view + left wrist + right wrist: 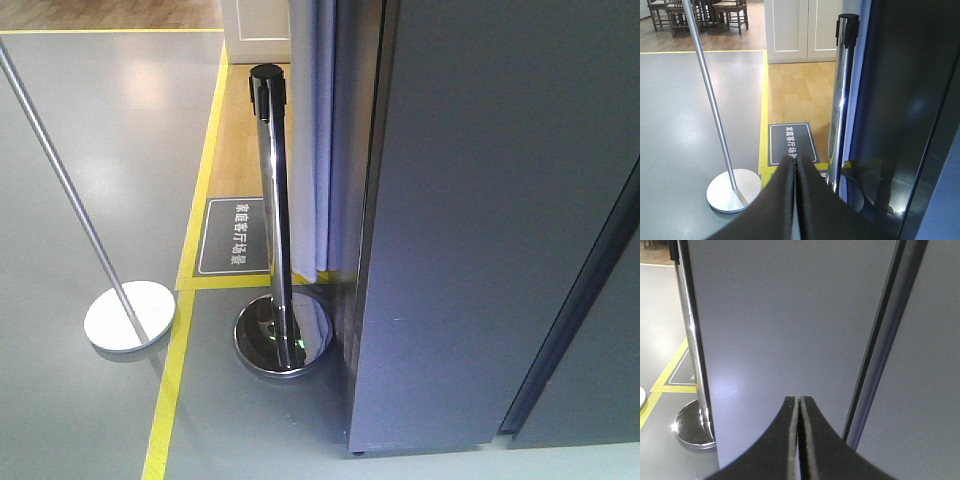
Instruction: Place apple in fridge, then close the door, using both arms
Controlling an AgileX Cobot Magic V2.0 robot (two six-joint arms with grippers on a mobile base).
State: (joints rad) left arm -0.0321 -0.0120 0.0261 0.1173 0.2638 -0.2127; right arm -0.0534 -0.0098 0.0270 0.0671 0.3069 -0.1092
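- Door (470, 230) looks closed; no apple in sight, so the task seems at its start or its end.
- Left gripper (795, 165) and right gripper (799, 402) both pressed together, empty.
- If starting, next means opening the door.

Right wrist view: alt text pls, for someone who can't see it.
The right gripper, fingers pressed shut and empty, points at the dark grey door close ahead, a dark vertical seam to its right. A chrome stanchion post stands left on the grey floor; no apple is visible.
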